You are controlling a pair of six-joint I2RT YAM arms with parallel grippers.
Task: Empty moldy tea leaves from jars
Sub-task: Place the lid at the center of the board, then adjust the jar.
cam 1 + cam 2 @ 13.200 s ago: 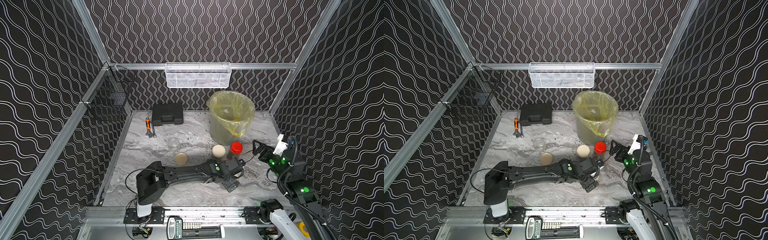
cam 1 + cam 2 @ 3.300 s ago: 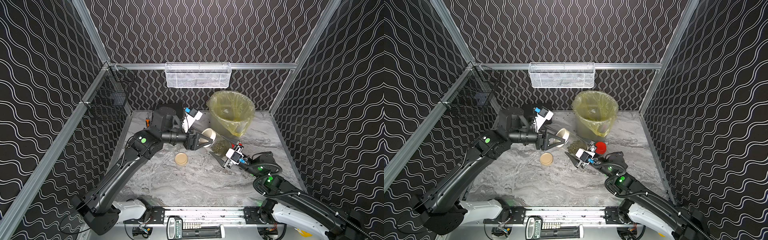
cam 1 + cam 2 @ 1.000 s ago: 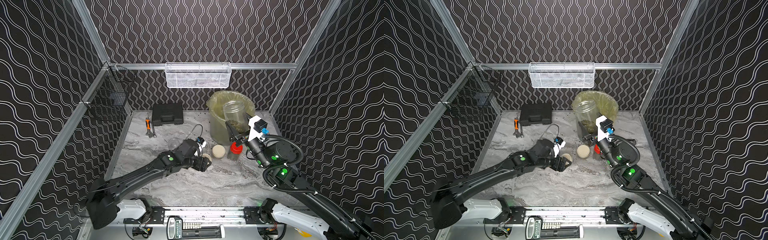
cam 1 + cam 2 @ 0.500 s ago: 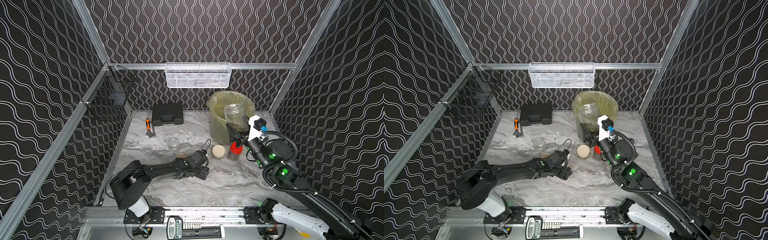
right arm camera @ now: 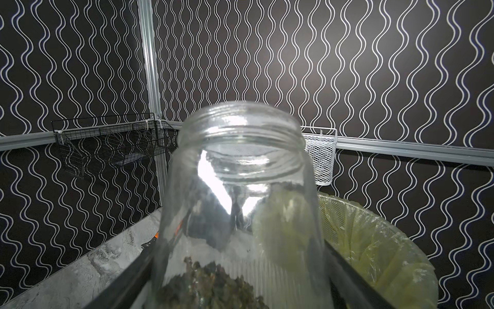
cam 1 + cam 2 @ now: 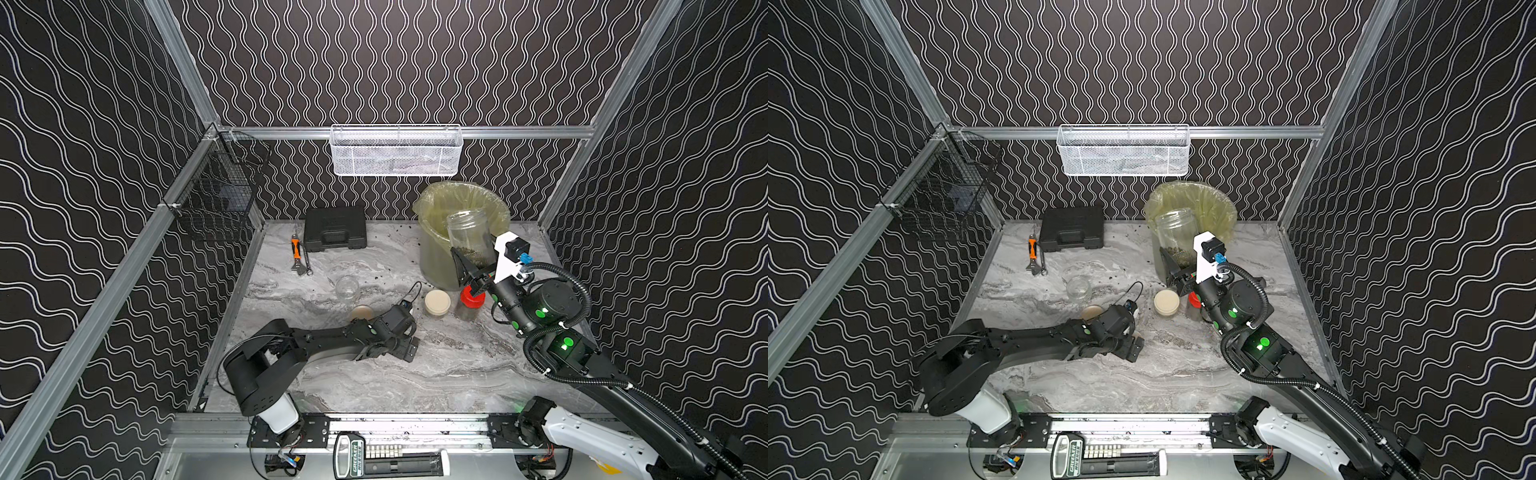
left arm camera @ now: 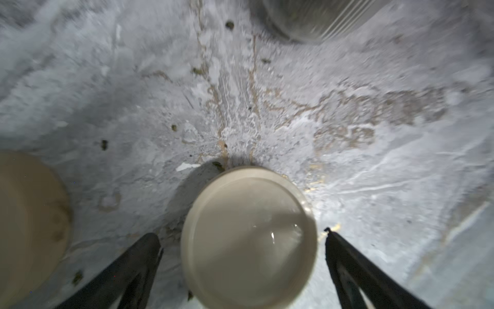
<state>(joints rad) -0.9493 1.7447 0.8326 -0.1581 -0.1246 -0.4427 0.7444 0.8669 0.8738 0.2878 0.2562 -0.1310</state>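
Observation:
My right gripper (image 6: pixel 477 262) (image 5: pixel 240 254) is shut on an open clear jar (image 6: pixel 468 232) (image 6: pixel 1177 232) (image 5: pixel 240 171), held upright just in front of the bin. Dark tea leaves (image 5: pixel 211 283) lie in its bottom. My left gripper (image 6: pixel 409 347) (image 7: pixel 240 235) is low on the table and open. A cream lid (image 7: pixel 248 238) lies loose between its fingers, mostly hidden in both top views. A second cream lid (image 6: pixel 360 311) (image 7: pixel 26 227) lies beside the arm. A lidless empty jar (image 6: pixel 347 286), a cream-lidded jar (image 6: pixel 437 302) and a red-lidded jar (image 6: pixel 471 300) stand on the table.
The bin lined with a yellow bag (image 6: pixel 461 199) stands at the back right. A black case (image 6: pixel 335 228) and an orange-handled wrench (image 6: pixel 297 253) lie at the back. A white mesh basket (image 6: pixel 395 149) and a black wire basket (image 6: pixel 216 199) hang on the walls. Dark specks dot the marble table (image 6: pixel 436 374).
My left gripper has opened and let go of the cream lid on the table, and its arm has folded down low. The right gripper still holds the jar by the bin.

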